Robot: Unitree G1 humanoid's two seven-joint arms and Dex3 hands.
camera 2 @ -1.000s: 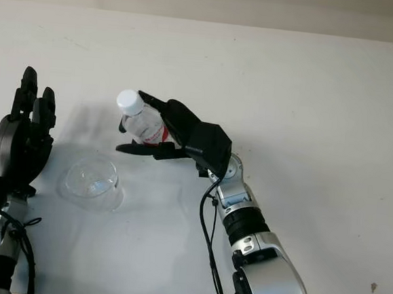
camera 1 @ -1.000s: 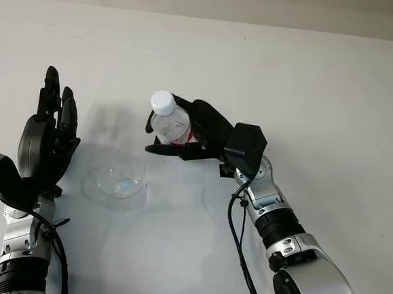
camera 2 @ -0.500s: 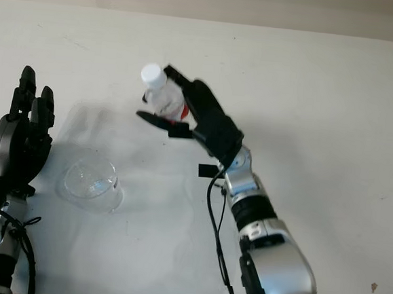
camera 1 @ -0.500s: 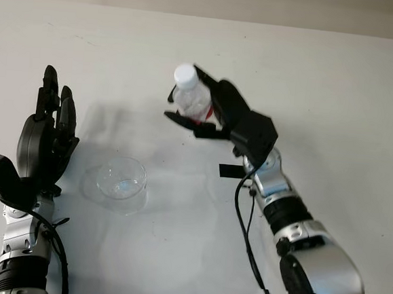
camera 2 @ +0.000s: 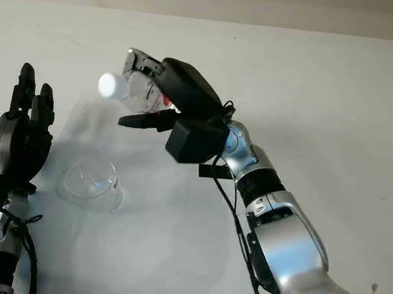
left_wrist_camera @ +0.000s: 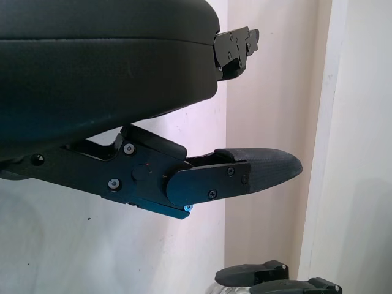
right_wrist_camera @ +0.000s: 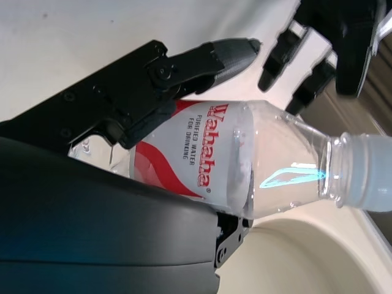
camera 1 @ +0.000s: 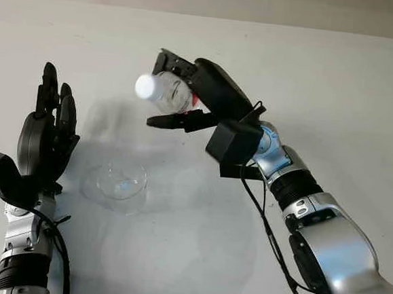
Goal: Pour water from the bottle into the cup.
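Note:
A clear plastic water bottle (camera 1: 165, 94) with a white cap and a red label (right_wrist_camera: 184, 159) is held in the air, tipped over so its capped neck points left, towards the cup side. My right hand (camera 1: 194, 92) is shut on the bottle's body, above the table's middle. A clear cup (camera 1: 118, 182) stands on the white table (camera 1: 324, 82), below and left of the bottle's cap. My left hand (camera 1: 48, 132) is open and upright at the left of the cup, a short gap from it.
The table's far edge runs along the top of the head views, its right edge at the far right. A black cable hangs along my right forearm (camera 1: 288, 188).
My right hand has lifted the bottle higher, then swung it left and tipped it from upright to near level, cap towards the cup. The left hand and cup have stayed put.

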